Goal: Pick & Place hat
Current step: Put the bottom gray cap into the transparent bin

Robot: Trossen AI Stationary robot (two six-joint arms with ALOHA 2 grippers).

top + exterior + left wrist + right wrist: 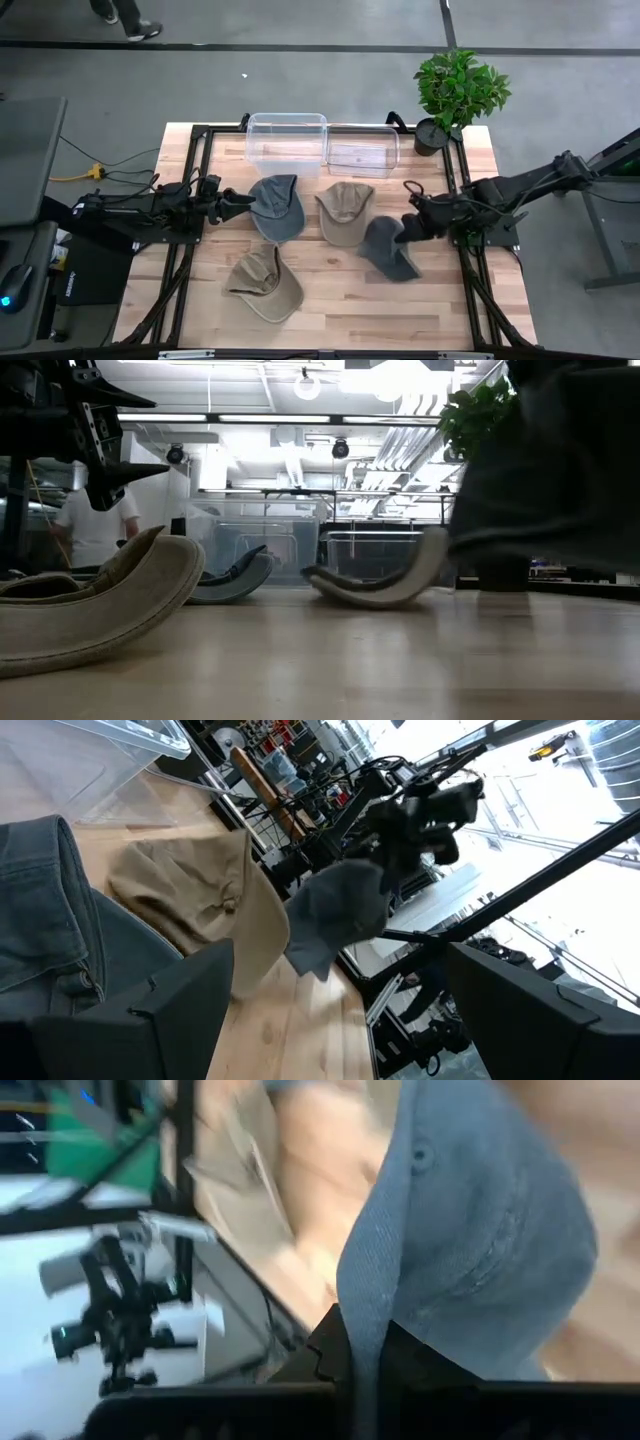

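Right hand [408, 228] pinches the dark grey cap [388, 250], clear bins [322, 146] lie beyond across the bench [330, 300]; left hand [236, 201] spread, idle beside the blue-grey cap [276, 206].

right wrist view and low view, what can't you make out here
- Right wrist view: the right gripper is shut on the dark grey cap, whose fabric hides the fingertips; motion blur smears the tan caps behind it.
- Low view: the same cap blocks the right side and part of the plant.
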